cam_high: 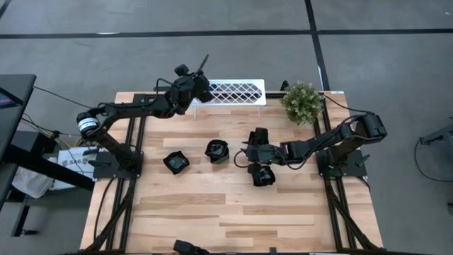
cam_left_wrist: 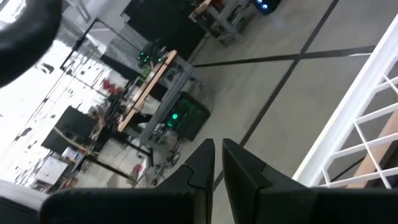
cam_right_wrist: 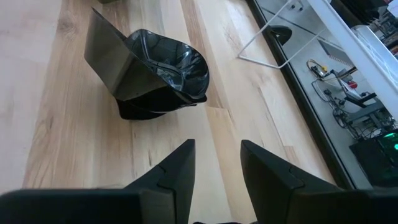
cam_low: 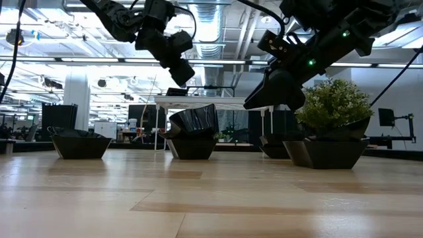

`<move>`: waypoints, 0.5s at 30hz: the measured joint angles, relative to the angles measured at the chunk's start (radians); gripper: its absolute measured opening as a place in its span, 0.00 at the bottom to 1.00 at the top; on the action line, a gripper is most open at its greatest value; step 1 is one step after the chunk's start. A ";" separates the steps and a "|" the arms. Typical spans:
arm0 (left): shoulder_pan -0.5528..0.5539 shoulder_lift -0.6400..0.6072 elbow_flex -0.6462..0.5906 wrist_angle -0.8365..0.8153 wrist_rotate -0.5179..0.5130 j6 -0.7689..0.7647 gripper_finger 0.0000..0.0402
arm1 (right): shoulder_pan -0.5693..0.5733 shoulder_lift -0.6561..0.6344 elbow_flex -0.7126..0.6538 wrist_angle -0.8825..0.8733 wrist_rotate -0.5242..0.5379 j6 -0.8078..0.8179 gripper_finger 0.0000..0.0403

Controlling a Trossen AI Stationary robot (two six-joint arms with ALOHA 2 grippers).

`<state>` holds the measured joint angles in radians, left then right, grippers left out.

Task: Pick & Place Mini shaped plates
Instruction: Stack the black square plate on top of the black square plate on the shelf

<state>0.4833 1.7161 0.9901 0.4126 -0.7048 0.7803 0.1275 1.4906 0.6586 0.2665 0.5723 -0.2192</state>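
A wide hall with a grey floor surrounds the wooden table [cam_high: 233, 205]. The white lattice rack [cam_high: 230, 92] lies along the table's far edge, and a potted plant [cam_high: 302, 101] stands at the far right corner.

The left gripper [cam_high: 201, 79] hangs above the rack's left end; in its wrist view its fingers [cam_left_wrist: 205, 163] are nearly pressed together with nothing between them. The right gripper [cam_high: 249, 147] hovers over the table's middle, jaws spread and empty.

The mini shaped plates sit mid-table: one toward the left [cam_high: 176, 162], a stack [cam_high: 217, 151] with a tilted dish resting in another, and one [cam_high: 262, 176] partly hidden beneath the right arm. A further dark object is cut off at the near edge.
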 joint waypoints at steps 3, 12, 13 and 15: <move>0.000 0.000 0.000 0.000 0.007 0.000 0.08 | -0.006 0.000 0.000 -0.004 0.000 0.000 0.31; 0.039 0.000 0.000 0.000 0.060 0.000 0.08 | -0.006 0.000 0.000 -0.003 0.000 0.000 0.31; 0.041 0.000 0.000 0.000 0.060 0.000 0.08 | -0.008 0.000 0.000 -0.002 0.000 0.000 0.31; 0.042 0.000 0.000 -0.001 0.060 0.000 0.08 | -0.012 0.000 0.000 -0.001 0.000 0.000 0.31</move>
<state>0.5251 1.7161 0.9901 0.4118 -0.6449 0.7807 0.1153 1.4906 0.6586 0.2652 0.5721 -0.2192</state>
